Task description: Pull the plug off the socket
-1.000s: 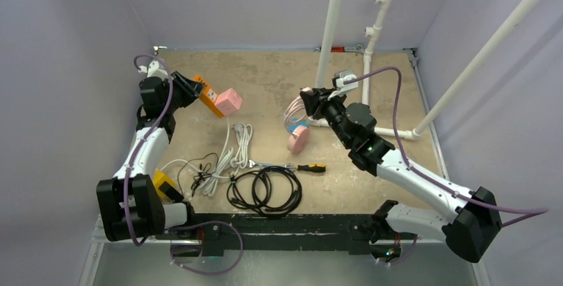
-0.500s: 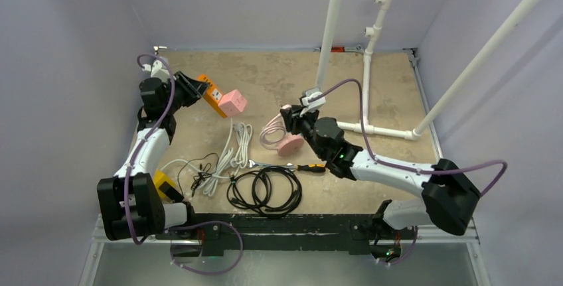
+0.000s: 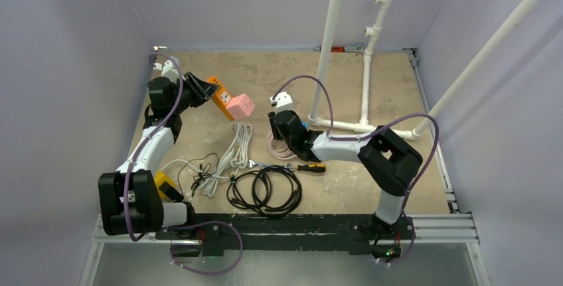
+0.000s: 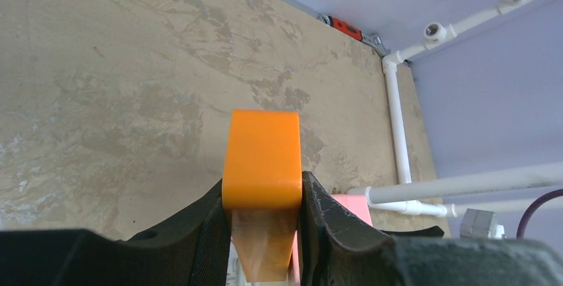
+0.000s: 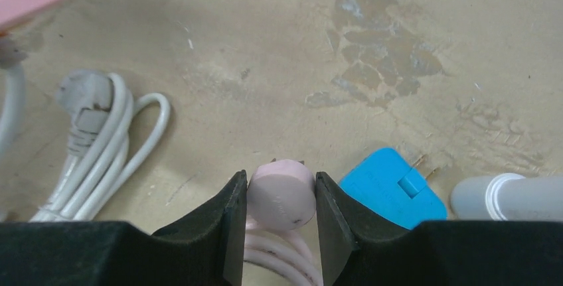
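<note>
Left hand (image 4: 262,196) clenched on the orange socket (image 4: 261,156), right hand (image 5: 281,188) grasping the pink plug (image 5: 280,198) low over the bench (image 5: 279,67), socket well off to its left; risk: plug pins or pink cord (image 5: 272,258) snag the blue adapter (image 5: 388,190) just right of the hand at set-down.

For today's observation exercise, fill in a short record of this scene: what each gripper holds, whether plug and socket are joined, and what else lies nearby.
left gripper: shut on the orange socket block
right gripper: shut on the round pink plug
plug and socket: apart, one in each gripper
on the socket block: a pink cube at the end away from the gripper
beside the plug: blue adapter, on the table
also on the table: white cable, black cable, screwdriver
</note>
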